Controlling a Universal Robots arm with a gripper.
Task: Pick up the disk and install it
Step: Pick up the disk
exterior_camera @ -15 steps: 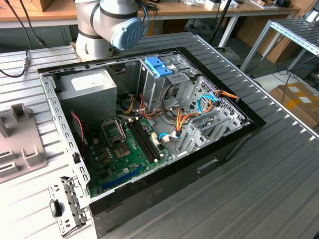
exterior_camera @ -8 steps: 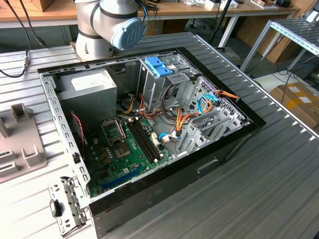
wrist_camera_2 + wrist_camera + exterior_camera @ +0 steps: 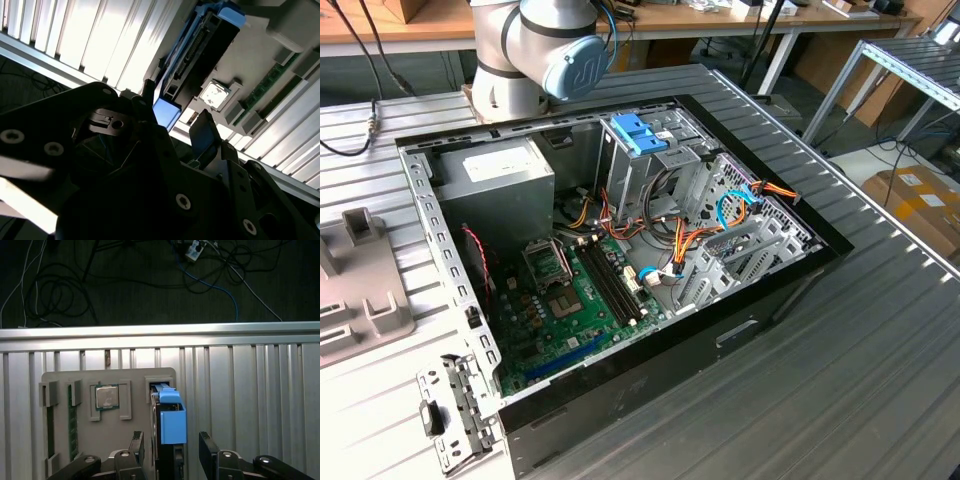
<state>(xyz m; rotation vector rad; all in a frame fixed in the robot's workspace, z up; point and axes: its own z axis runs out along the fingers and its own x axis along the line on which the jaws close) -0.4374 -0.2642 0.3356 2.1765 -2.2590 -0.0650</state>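
First wrist view: gripper [image 3: 172, 449] part open, holding nothing. Its fingers [image 3: 207, 446] straddle the disk [image 3: 172, 421], one on each side, with a gap on both. The disk stands on edge in a slot of the grey fixture plate [image 3: 60, 379], beside a CPU chip [image 3: 106, 396]. The plate lies near the slatted table's [image 3: 250, 390] edge rail, with bare slats open on the disk's side.

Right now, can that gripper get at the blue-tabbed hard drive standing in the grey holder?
Probably yes. The open gripper has a finger on each side of the disk, with nothing else in the gaps. The processor chip, beside it in the grey holder, lies clear of the fingers.
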